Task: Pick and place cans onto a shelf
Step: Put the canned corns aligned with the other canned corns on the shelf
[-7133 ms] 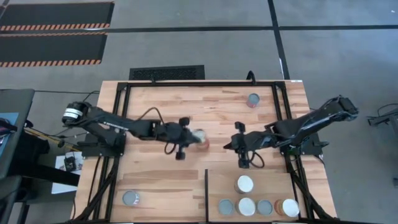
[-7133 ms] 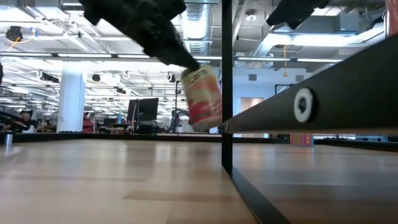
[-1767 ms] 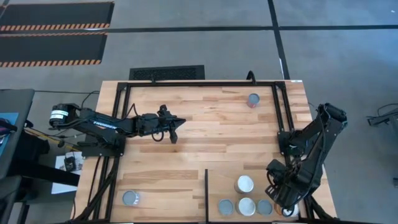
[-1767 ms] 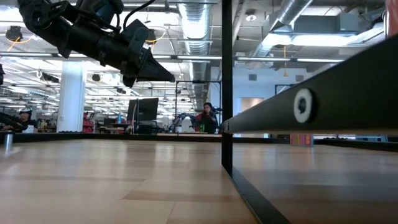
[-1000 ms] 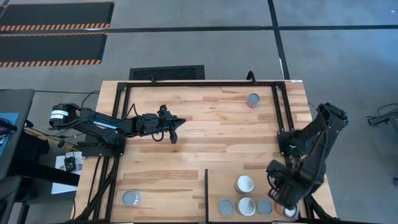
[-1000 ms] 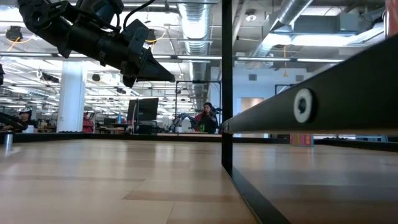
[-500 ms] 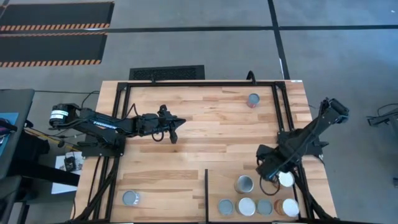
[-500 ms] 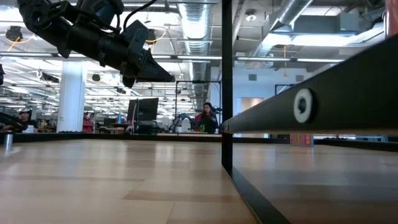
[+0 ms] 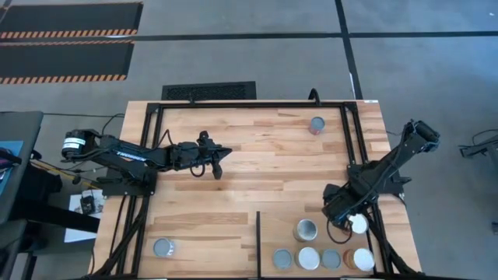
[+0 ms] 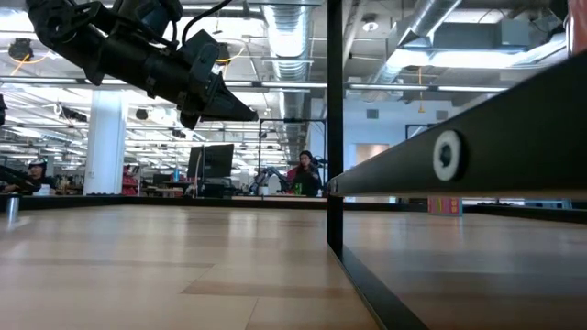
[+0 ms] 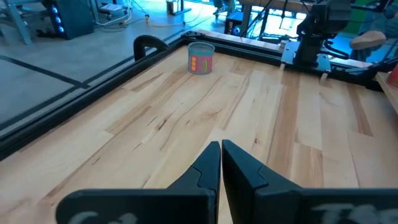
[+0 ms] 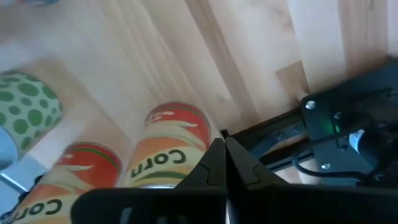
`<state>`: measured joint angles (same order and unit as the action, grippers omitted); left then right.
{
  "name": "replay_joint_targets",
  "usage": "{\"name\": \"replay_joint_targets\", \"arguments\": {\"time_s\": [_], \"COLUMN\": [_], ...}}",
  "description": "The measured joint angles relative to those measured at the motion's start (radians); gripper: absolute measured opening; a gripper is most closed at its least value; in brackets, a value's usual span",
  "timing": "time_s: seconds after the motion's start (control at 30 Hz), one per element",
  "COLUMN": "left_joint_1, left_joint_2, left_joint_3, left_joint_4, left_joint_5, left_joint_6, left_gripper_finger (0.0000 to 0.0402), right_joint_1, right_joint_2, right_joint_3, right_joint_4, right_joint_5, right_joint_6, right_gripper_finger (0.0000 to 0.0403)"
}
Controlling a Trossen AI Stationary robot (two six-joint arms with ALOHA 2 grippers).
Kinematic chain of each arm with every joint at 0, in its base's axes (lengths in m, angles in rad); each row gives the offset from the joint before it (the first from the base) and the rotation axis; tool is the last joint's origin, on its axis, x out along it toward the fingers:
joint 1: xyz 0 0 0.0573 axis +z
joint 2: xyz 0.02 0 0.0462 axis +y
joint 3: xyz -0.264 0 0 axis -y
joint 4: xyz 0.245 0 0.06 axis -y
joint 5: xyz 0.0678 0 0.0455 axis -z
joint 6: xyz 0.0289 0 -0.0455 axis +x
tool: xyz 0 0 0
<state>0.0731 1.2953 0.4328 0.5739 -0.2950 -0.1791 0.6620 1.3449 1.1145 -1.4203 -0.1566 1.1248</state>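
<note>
My left gripper (image 9: 218, 160) is shut and empty, held above the middle of the table; it also shows in the low view (image 10: 240, 112) and in its wrist view (image 11: 221, 163). My right gripper (image 9: 335, 215) is shut and empty, above the shelf (image 9: 276, 230) at the near right. Several cans stand on the shelf: a grey-topped one (image 9: 306, 229), a white-topped one (image 9: 358, 224) and a row by the near edge (image 9: 309, 257). The right wrist view shows two orange corn cans (image 12: 169, 142) and a green-dotted can (image 12: 28, 112) below the shut fingers (image 12: 224, 155). Loose cans stand at the far right (image 9: 317, 124) (image 11: 201, 58) and near left (image 9: 163, 247).
A thin black divider bar (image 9: 258, 241) bounds the shelf on its left. The black metal frame (image 9: 372, 225) runs along the table's right side, close to my right arm, and shows in the right wrist view (image 12: 336, 118). People sit in the room beyond the table (image 10: 303, 174).
My right gripper has come down from above the table's middle-right and moved right and a little nearer, to above the shelf. A white-topped can now shows on the right side of the shelf, where there was none before.
</note>
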Motion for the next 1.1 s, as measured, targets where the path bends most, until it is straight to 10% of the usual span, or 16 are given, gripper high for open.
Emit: {"name": "replay_joint_targets", "arguments": {"time_s": [1.1], "left_joint_1": [0.0], "left_joint_2": [0.0], "left_joint_3": [0.0], "left_joint_4": [0.0], "left_joint_5": [-0.007], "left_joint_6": [-0.001], "left_gripper_finger": [0.0004], "right_joint_1": [0.018], "right_joint_2": [-0.064], "right_joint_3": [-0.078], "right_joint_4": [0.051], "right_joint_5": [-0.051], "right_joint_6": [0.029], "right_gripper_finger": [0.0004]}}
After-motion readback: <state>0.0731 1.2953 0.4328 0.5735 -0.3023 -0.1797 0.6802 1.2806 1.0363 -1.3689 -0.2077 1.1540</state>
